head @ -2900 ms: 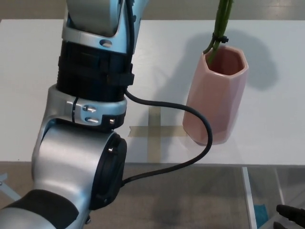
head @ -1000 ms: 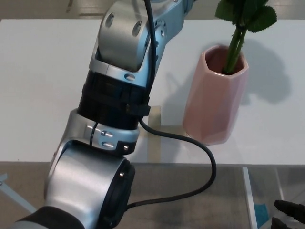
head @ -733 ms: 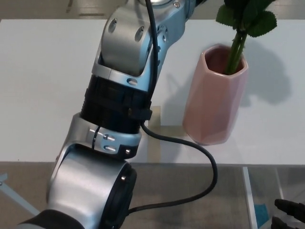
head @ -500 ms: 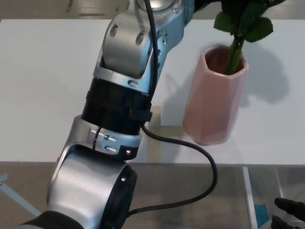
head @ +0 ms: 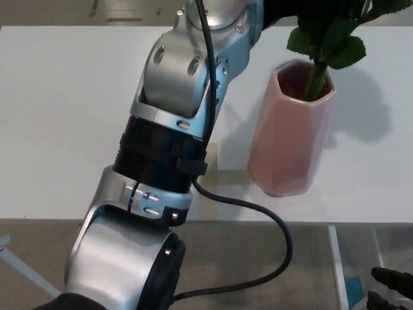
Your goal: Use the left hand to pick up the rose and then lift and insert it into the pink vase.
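The pink vase (head: 290, 129) stands upright on the white table (head: 58, 116), right of centre. The rose's green stem (head: 316, 79) runs down into the vase mouth, with its leaves (head: 335, 46) just above the rim; the bloom is cut off by the top edge. My left arm fills the middle of the head view and reaches up to my left hand (head: 310, 6), a black shape at the top edge directly over the vase, shut on the rose's upper stem. A small part of my right hand (head: 390, 290) shows low at the bottom right corner, off the table.
A tape cross (head: 211, 184) marks the table just left of the vase, partly behind my forearm. A black cable (head: 274, 223) loops from my left arm past the vase's foot. The table's front edge runs along the lower part of the view.
The rose has gone down into the vase: the leaves now sit lower, close over the rim. My left arm has stretched further toward the top right.
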